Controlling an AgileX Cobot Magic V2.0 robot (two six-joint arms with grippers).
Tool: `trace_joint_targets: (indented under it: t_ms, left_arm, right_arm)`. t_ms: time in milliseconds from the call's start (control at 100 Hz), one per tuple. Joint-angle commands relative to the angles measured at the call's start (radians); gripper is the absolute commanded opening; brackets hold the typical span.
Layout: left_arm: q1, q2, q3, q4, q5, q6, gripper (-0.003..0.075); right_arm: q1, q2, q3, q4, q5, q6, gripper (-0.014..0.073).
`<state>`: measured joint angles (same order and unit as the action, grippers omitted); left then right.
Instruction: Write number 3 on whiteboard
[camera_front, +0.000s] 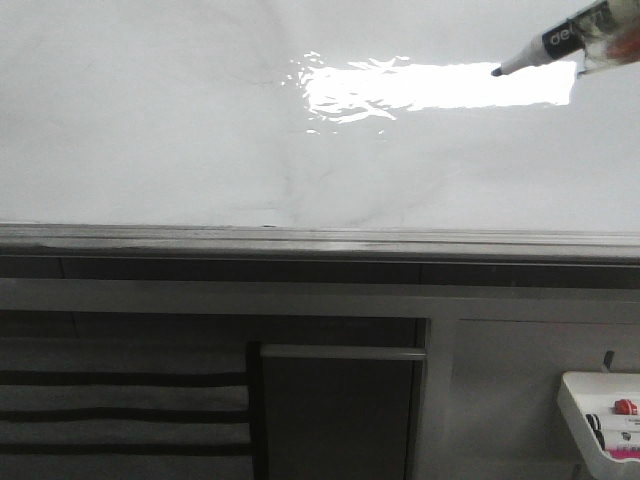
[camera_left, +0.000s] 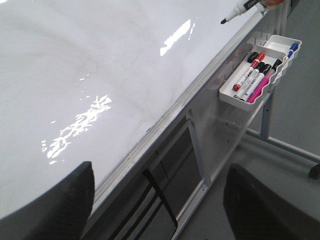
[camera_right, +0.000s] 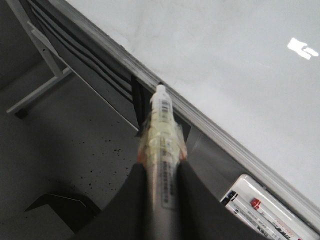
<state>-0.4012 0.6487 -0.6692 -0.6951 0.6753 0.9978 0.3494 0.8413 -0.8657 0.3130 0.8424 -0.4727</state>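
Observation:
The wide glossy whiteboard fills the upper front view, with faint grey smears, a bright light reflection and a grey rail below. No black number 3 stroke shows on it. My right gripper is shut on a black-tipped marker wrapped in tape. In the front view the marker enters from the top right, its tip at the right end of the reflection; I cannot tell whether it touches. It also shows in the left wrist view. My left gripper is open and empty, by the board's lower rail.
A small white tray with several markers hangs below the rail at the right; it also shows in the front view and the right wrist view. A grey frame with dark panels stands under the board.

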Motion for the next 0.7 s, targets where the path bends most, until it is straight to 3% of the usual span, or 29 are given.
trace_joint_targets:
  t_ms: [0,180,690]
  left_arm:
    - [0.003,-0.003,-0.025,-0.048,-0.064,-0.010,0.0494]
    - [0.003,-0.003,-0.025,-0.048,-0.064,-0.010,0.0494]
    - [0.003,-0.003,-0.025,-0.048,-0.064,-0.010,0.0494]
  right_arm:
    - [-0.004,-0.012,-0.025,0.023,-0.054,0.002,-0.0058]
    - [-0.004,0.020,-0.035,0.091,-0.145,0.002,-0.0058]
    - [0.000,0.378,-0.363,0.094,-0.103,0.002,-0.0058]
